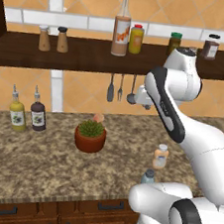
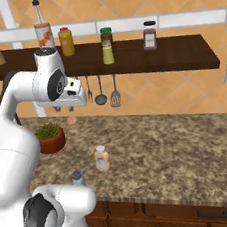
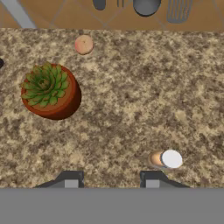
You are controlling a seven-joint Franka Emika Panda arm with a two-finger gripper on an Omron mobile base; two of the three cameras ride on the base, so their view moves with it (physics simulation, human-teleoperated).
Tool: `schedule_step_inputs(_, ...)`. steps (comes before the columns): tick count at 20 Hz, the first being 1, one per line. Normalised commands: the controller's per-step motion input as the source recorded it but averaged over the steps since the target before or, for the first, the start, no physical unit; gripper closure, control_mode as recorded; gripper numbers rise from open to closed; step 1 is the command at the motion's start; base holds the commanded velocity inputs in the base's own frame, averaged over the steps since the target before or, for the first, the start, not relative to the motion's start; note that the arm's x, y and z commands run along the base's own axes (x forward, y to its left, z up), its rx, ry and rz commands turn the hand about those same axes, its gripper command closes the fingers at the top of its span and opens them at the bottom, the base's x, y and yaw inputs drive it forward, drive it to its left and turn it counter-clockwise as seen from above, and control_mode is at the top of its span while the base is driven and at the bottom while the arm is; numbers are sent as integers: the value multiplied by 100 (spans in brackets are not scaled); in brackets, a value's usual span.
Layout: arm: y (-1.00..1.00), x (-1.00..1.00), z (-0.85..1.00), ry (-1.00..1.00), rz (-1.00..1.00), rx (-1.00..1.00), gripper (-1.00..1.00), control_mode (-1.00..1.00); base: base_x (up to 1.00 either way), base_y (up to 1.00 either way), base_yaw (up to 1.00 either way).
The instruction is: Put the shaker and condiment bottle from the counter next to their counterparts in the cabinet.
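The pale blue-grey shaker (image 1: 148, 176) (image 2: 77, 178) stands near the front edge of the granite counter (image 1: 27, 163), partly behind my own base. Just behind it is the squat condiment bottle (image 1: 161, 156) (image 2: 101, 158) (image 3: 165, 159) with peach contents and a white cap. My gripper (image 3: 110, 180) (image 2: 63, 108) hangs high above the counter, pointing down, jaws apart and holding nothing; the bottle lies just right of its right fingertip in the hand view. On the dark cabinet shelf (image 1: 86, 55) stand the tall orange-labelled bottle (image 1: 121, 30), the yellow red-capped bottle (image 1: 136, 39), the yellow-green shaker (image 2: 107, 47) and the brown jar (image 2: 150, 35).
A potted succulent (image 1: 90, 135) (image 3: 50, 89) and a small peach-coloured ball (image 1: 99, 117) sit mid-counter. Two spouted bottles (image 1: 28, 113) stand at the left by the wall. Two brown shakers (image 1: 53, 39) occupy the shelf's left. Utensils (image 1: 120, 87) hang under the shelf.
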Motion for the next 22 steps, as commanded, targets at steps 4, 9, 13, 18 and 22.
schedule_step_inputs(4,-3,0,-2,0,1,0,-100,-100,0,0,0)
schedule_step_inputs(9,-19,0,-21,1,1,0,-100,-100,0,0,0)
schedule_step_inputs(13,-48,0,-18,-2,12,0,-100,-100,0,0,0)
schedule_step_inputs(18,-55,0,-9,-4,17,2,-100,-100,0,0,0)
schedule_step_inputs(22,-50,0,-33,-1,26,0,-100,-100,0,0,0)
